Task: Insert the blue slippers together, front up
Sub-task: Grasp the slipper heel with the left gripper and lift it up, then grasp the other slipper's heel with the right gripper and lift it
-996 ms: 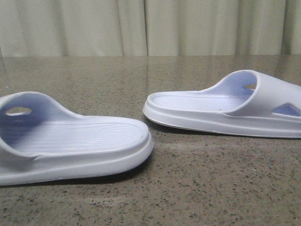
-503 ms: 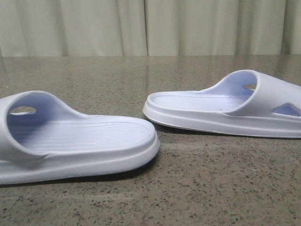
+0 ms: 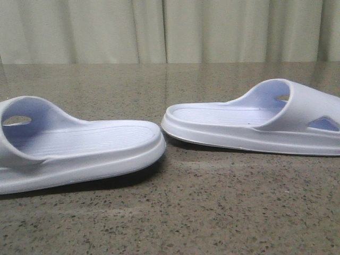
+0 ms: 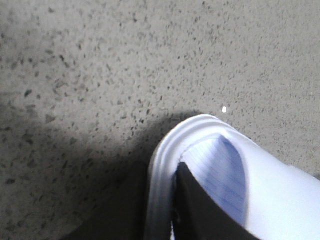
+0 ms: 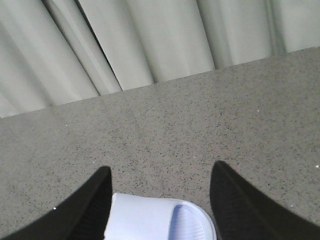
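I judge we are in the early part of the job, with the two pale blue-white rubber slide slippers not yet joined. Taking the right slipper [image 3: 255, 125] as my landmark, it lies flat on the speckled grey stone desk [image 3: 212, 212], strap end away from its mate, heel end pointing toward it. The left slipper [image 3: 79, 146] sits just beside that heel end, its own heel nearly meeting it but apart, and I read it as tipped a little, the near heel edge riding off the desk above a dark shadow. In my left wrist view the left tool [image 4: 172, 210] is clamped on this slipper's rim [image 4: 160, 165]: one dark finger [image 4: 195, 210] lies inside on the ribbed footbed, the other is outside the sole wall, so I take it as holding the slipper by its edge. My right tool [image 5: 160, 200] hangs over the landmark slipper with its fingers [image 5: 240, 205] spread wide to either side of the strap end [image 5: 160, 220], not touching it as far as I can see. Next I think the right tool must come down and close on that slipper, so both can be lifted and nested, toes upward. The pale curtain [image 3: 170, 29] hangs beyond the landmark slipper.
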Available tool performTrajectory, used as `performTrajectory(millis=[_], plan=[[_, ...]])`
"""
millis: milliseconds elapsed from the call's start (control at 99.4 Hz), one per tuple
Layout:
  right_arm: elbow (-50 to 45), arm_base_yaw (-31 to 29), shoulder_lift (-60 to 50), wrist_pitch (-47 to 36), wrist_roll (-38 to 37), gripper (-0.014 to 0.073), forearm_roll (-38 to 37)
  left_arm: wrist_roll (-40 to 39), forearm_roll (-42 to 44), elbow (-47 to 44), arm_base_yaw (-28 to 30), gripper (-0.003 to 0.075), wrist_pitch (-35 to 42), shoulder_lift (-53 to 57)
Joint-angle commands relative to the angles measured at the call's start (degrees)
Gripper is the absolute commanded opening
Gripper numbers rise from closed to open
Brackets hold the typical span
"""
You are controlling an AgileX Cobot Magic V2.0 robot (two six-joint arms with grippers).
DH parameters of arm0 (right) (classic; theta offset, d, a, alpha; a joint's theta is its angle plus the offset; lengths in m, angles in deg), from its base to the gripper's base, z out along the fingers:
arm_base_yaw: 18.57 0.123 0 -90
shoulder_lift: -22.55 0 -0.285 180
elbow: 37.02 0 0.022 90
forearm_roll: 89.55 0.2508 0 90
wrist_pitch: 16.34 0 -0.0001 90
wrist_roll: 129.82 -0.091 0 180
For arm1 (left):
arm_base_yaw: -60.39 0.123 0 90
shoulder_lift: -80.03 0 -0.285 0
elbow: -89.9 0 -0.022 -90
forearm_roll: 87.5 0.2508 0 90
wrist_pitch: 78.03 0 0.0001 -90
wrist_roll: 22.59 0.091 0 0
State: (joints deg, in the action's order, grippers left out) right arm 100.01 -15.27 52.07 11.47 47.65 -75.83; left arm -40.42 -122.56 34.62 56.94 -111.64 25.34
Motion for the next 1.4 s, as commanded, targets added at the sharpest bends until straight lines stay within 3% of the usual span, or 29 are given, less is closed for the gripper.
performTrajectory(millis=[0,503,775,1066,1388], plan=[[1.9,-0.2,1.0,-4.7,0.1,0.0371,0.1,0.6,0.0,2.6,-0.3,0.0016,3.0,0.4],[1.9,-0.2,1.0,-8.1,0.1,0.0371,0.1,0.7,-2.2,14.0,-0.3,0.0016,-1.1,12.2],[1.4,-0.3,4.2,-4.8,-0.1,0.0371,-0.7,0.7,-4.7,15.6,-0.3,0.0016,-0.9,13.1],[-1.8,-0.3,15.6,-6.6,-14.0,0.0370,-0.8,1.2,-4.7,15.6,-0.3,0.0016,-0.9,13.1],[-1.8,-0.3,26.0,-8.8,-15.2,0.0370,-0.8,1.4,-4.7,15.6,-0.3,0.0016,-0.9,13.1]])
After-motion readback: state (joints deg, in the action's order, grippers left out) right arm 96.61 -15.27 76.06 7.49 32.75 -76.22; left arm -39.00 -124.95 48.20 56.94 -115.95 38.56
